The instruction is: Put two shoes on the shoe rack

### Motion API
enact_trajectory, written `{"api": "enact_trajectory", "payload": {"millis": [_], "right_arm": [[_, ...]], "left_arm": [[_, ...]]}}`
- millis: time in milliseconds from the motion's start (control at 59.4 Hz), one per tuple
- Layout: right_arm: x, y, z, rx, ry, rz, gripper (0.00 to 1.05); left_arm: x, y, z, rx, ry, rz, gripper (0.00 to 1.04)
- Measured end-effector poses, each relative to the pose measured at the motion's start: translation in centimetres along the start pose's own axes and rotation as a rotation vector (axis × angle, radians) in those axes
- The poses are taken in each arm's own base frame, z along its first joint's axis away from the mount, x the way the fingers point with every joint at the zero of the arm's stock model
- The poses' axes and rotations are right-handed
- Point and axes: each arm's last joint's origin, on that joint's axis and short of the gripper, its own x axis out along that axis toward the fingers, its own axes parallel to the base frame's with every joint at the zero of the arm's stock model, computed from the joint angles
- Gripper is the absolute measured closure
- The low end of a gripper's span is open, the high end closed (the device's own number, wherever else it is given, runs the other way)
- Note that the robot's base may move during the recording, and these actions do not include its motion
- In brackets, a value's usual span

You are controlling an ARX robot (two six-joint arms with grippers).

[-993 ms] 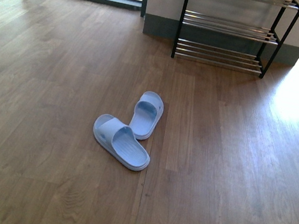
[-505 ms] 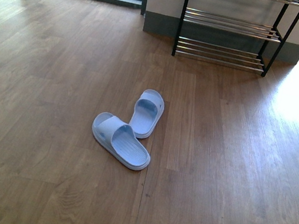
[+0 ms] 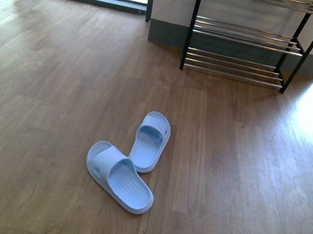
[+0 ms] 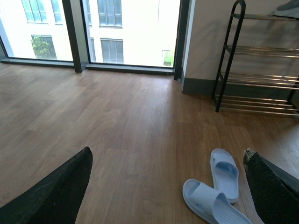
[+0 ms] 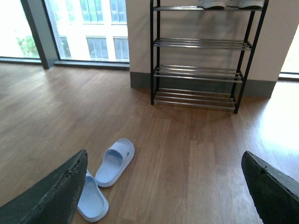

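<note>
Held left and right jaws spread; between them, ahead, found far slide (image 3: 151,141) toe-on to rack (image 3: 243,40), near slide (image 3: 120,177) skewed leftward.

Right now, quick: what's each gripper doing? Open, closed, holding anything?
Left gripper: open, holding nothing.
Right gripper: open, holding nothing.

Wood-plank floor (image 3: 38,102): pale blue far slide (image 3: 150,141) and near slide (image 3: 120,177) (both sole-down, ends touching in a V); black shoe rack (image 3: 243,38) standing beyond, by the wall
</note>
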Motion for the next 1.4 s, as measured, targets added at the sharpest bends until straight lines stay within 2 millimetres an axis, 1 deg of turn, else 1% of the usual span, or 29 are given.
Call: {"api": "enact_trajectory", "payload": {"millis": [1397], "right_arm": [[0.0, 0.0, 0.0, 0.0, 0.0, 0.0, 0.09]], "left_arm": [[0.0, 0.0, 0.0, 0.0, 0.0, 0.0, 0.09]]}}
